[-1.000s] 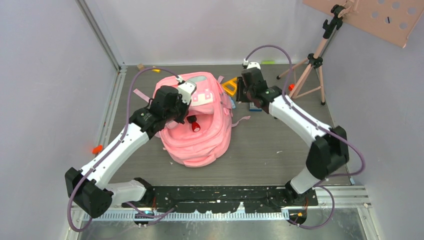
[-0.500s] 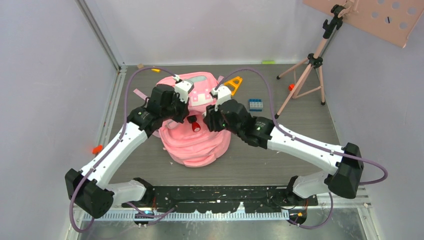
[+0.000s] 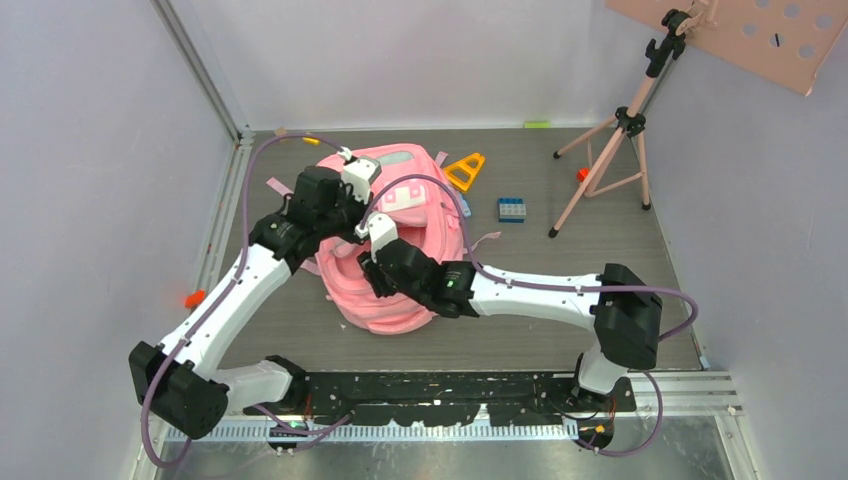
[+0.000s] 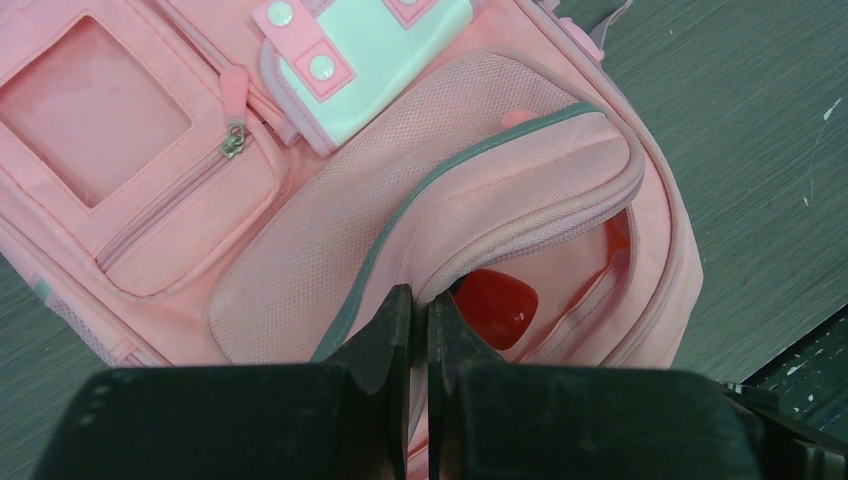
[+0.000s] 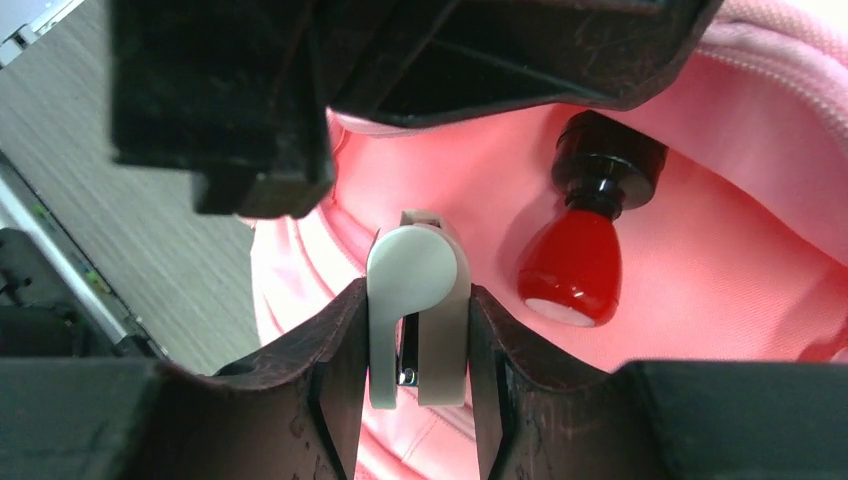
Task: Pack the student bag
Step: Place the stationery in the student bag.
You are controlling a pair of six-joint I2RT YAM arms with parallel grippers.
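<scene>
The student bag [image 3: 405,305] is laid on the table [image 3: 560,270], left of the table's middle, with its front pockets turned upward. Its main compartment is gaped open on the near half. A white-and-pink patch [image 4: 360,50] is seen on the front, beside a zipped pocket.

The left claw [image 4: 419,320] is pressed together on the grey-trimmed edge of the bag's flap. The flap is held lifted above the opening. Beneath the raised flap, a red piece with a black cap [image 5: 575,250] is seen lying on the pink lining inside the bag.

The right arm is stretched across from the right, and its wrist is placed over the near part of the bag. The right claw [image 5: 418,330] is closed on a small grey-white clip-like piece [image 5: 410,265], which is gripped upright between the two fingers. This piece is held over the pink interior, just beside the red piece and apart from it. What the grey-white piece is cannot be told.

On the table to the right of the bag, a yellow-orange triangle [image 3: 466,171] is found just beside the bag's far corner. A blue block [image 3: 512,209] is set further right, apart from the bag. A pink tripod [image 3: 628,120] is stood at the far right, and a small orange item [image 3: 194,298] is seen at the left edge.
</scene>
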